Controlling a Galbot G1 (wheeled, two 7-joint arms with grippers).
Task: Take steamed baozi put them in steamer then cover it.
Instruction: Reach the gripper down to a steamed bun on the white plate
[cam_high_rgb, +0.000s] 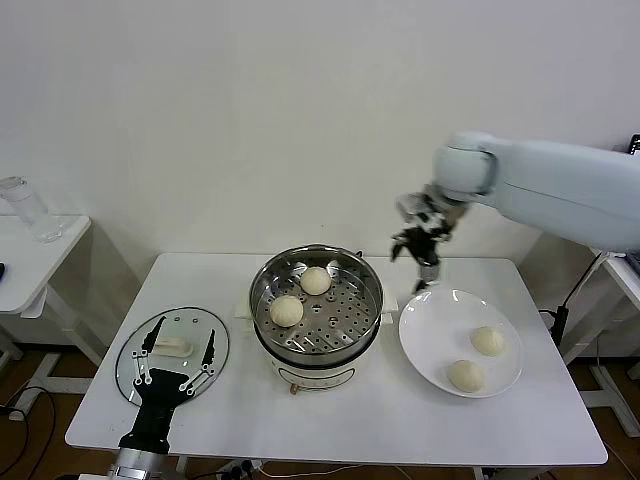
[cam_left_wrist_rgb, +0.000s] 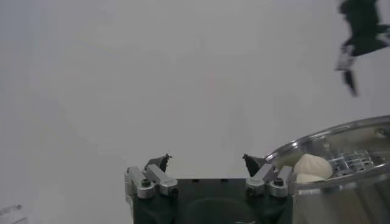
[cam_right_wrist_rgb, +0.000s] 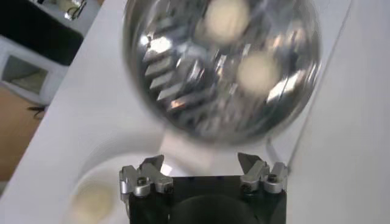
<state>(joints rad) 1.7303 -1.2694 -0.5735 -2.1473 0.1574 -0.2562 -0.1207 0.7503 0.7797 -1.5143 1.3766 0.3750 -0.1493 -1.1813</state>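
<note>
While two buns (cam_high_rgb: 300, 296) already sit on the holed tray inside the steamer (cam_high_rgb: 316, 345), the other two (cam_high_rgb: 478, 358) wait on the white plate (cam_high_rgb: 430, 345) to its right, so the loading looks about half done. What remains, as I judge it, is to carry those two across and then set the glass lid (cam_high_rgb: 130, 365) on top; the lid lies flat on the table (cam_high_rgb: 330, 420) at the left, well apart from the pot.

Empty, the right gripper (cam_high_rgb: 421, 252) hangs in the air behind the gap between steamer and plate, its fingers spread wide. Over the lid at the near left, the left gripper (cam_high_rgb: 172, 360) also has its fingers apart and nothing between them (it looks parked for the covering step).

From the head view comes the whole layout: both pairs of buns, the lid, a side table (cam_high_rgb: 40, 262) with a clear jug (cam_high_rgb: 26, 208). Looking down from above, the right wrist view shows its own parted fingertips (cam_right_wrist_rgb: 152, 165) with the steamer and its two buns (cam_right_wrist_rgb: 244, 45) beyond them, plus one bun on the plate (cam_right_wrist_rgb: 91, 198) at the edge, though the lid is out of sight. Looking across the table, the left wrist view catches the steamer's rim (cam_left_wrist_rgb: 317, 143) from the side with a bun (cam_left_wrist_rgb: 312, 165) peeking over it, and the other arm's gripper (cam_left_wrist_rgb: 359, 30) high against the wall.
</note>
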